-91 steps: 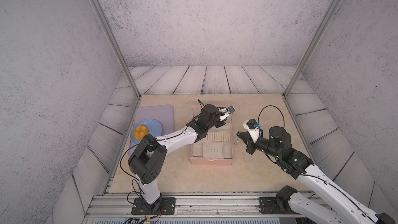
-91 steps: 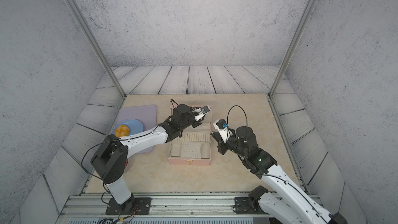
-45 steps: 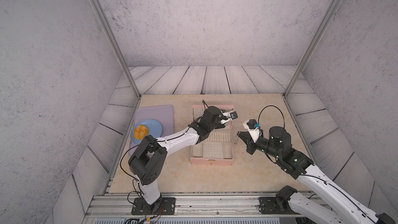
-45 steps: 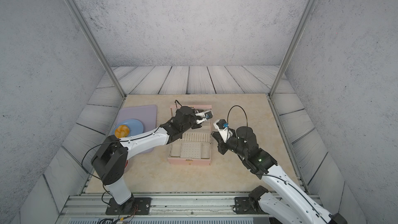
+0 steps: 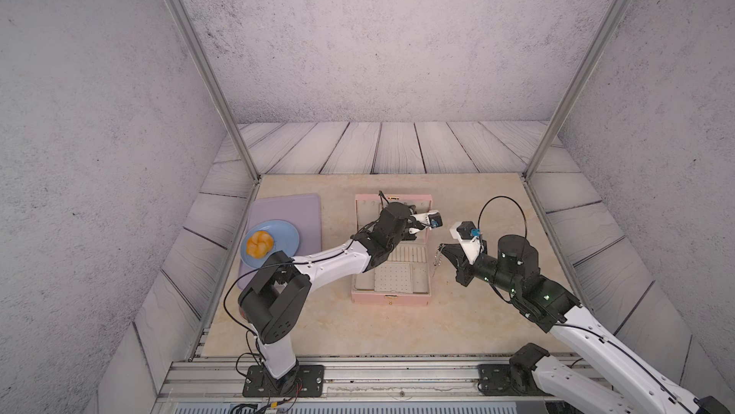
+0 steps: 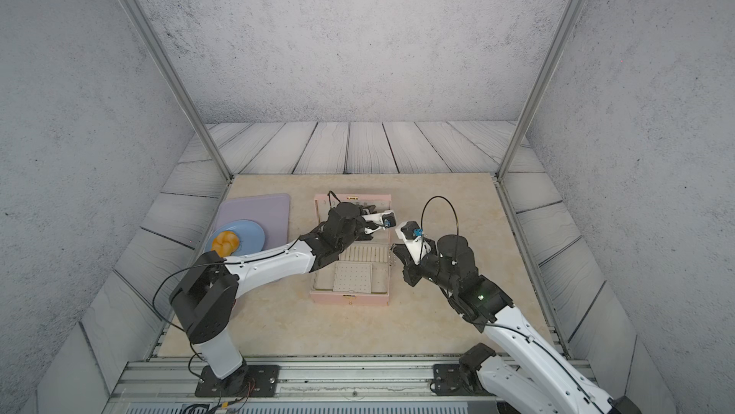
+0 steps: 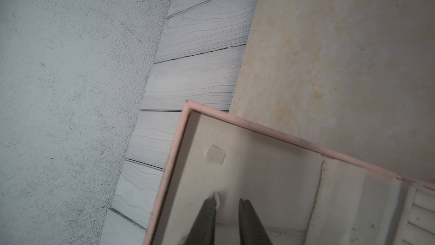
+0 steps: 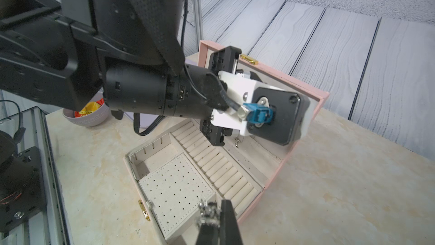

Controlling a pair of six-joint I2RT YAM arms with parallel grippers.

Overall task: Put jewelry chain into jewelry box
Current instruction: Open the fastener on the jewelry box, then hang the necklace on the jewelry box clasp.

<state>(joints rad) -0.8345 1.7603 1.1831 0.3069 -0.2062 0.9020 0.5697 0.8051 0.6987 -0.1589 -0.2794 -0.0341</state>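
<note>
In the right wrist view we see the right gripper (image 8: 215, 218) clamped on the bunched thin silver link chain (image 8: 205, 208). In both top views that chain dangles mid-frame, just right of the open pale pink hinged jewelry box (image 5: 389, 300). The left wrist view shows us the left gripper (image 7: 227, 201) slightly apart, empty, facing the lid's cream lining (image 7: 259, 173).

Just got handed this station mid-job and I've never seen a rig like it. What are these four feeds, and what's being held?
Two robot arms work at a beige tabletop. Both top views look down on the whole scene from one camera head; the other two come from each arm's wrist camera. On the surface: the open pink jewelry box, a lilac tray carrying a blue plate with a bun. The right arm has its jaws shut on the silver jewelry chain, which dangles beside the box, not yet inside. The left arm reaches into the raised lid, jaws slightly apart, holding nothing.
</note>
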